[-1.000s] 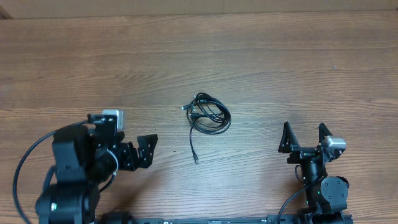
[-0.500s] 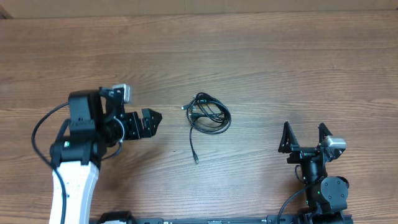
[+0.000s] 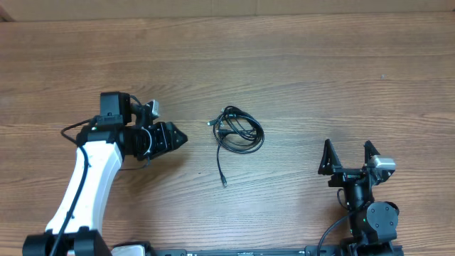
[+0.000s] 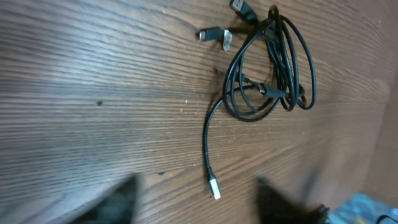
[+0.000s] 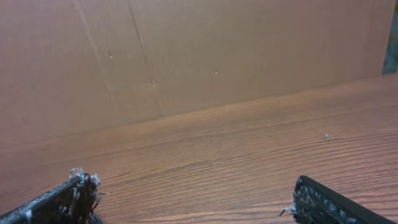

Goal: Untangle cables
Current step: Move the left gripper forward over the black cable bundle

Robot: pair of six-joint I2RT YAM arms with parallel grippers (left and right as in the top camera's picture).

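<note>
Cables (image 3: 238, 130) are seen coiled on the bench (image 3: 320, 64), toward its right edge from the nearer left claw (image 3: 176, 136), jaws parted, empty.

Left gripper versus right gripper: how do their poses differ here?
The left gripper extends out, pointing sideways at the cables; the right gripper sits at the near table edge, pointing away across it. The left is nearer the cables than the right. Both are open and empty.

The overhead view looks straight down on the table (image 3: 298, 57). The left wrist view looks down from near at the cables (image 4: 281, 68), which overhead also shows. The right wrist view faces low toward the far wall (image 5: 186, 50).
</note>
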